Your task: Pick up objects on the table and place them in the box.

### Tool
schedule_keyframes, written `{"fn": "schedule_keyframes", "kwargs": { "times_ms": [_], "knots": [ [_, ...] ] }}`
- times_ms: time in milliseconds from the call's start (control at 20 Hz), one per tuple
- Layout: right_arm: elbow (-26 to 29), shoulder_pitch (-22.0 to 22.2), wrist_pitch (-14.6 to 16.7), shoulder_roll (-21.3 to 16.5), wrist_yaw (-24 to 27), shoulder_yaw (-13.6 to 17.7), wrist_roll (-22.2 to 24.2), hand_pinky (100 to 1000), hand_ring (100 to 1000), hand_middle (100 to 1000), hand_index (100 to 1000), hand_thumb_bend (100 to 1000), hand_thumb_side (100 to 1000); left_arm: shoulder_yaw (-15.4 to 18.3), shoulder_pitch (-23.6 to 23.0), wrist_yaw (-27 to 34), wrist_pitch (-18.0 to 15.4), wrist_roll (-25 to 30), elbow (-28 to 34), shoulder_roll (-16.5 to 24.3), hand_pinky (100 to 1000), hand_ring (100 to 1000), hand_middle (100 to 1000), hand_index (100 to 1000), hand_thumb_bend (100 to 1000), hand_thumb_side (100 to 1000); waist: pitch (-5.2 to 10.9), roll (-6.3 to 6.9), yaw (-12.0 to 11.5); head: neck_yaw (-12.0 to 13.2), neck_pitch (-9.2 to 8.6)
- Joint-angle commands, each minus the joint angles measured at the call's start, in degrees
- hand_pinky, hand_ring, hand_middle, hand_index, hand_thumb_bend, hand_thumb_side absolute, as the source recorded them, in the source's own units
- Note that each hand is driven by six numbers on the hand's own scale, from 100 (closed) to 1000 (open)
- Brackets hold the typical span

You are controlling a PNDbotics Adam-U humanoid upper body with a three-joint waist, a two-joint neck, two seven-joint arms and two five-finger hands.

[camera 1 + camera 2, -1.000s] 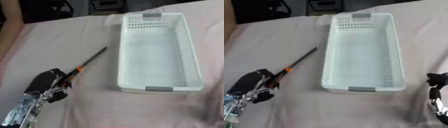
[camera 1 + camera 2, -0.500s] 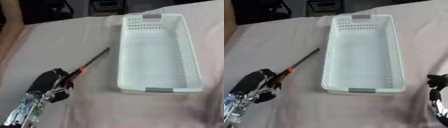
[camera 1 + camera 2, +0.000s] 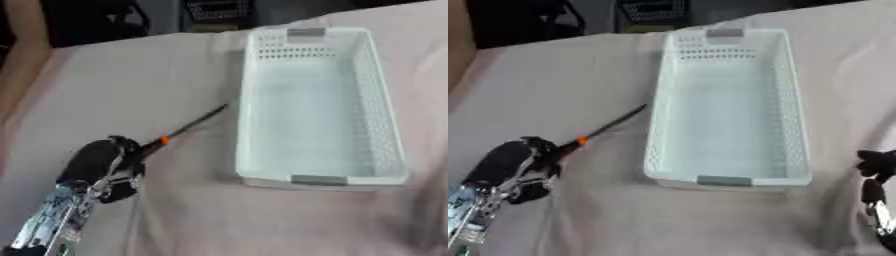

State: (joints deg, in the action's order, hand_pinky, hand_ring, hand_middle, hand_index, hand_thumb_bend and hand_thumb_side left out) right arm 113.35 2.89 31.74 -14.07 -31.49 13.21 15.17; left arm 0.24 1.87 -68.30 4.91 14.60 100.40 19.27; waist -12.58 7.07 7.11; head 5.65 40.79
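We have our left hand (image 3: 98,167) just left of the white box (image 3: 395,150), fingers curled round the near end of a slim black tool (image 3: 188,129) with an orange band; its tip points toward the box's left wall. The box holds nothing (as far as we see). Our right hand (image 3: 874,167) waits right of the box; we cannot tell its fingers. The risk: swinging the long tool inward, we may catch its tip on the wall and twist it out of our hold.
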Motion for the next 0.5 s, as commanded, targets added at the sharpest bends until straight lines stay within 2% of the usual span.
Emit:
{"fn": "schedule_keyframes", "kwargs": {
  "times_ms": [50,500],
  "knots": [
    [1.24,0.01,0.01,-0.34,-0.25,0.01,0.27,431,541,578,795,100,774,0.18,0.44,0.10,0.20,-0.56,1.08,0.55,699,510,546,773,100,230,0.55,-0.37,0.03,0.68,-0.35],
    [1.24,0.03,0.00,-0.31,-0.32,0.05,0.34,431,541,578,795,100,774,0.31,0.45,0.76,0.71,-3.62,1.64,0.53,681,466,489,715,100,228,0.53,-0.38,0.03,0.89,-0.24]
  ]
}}
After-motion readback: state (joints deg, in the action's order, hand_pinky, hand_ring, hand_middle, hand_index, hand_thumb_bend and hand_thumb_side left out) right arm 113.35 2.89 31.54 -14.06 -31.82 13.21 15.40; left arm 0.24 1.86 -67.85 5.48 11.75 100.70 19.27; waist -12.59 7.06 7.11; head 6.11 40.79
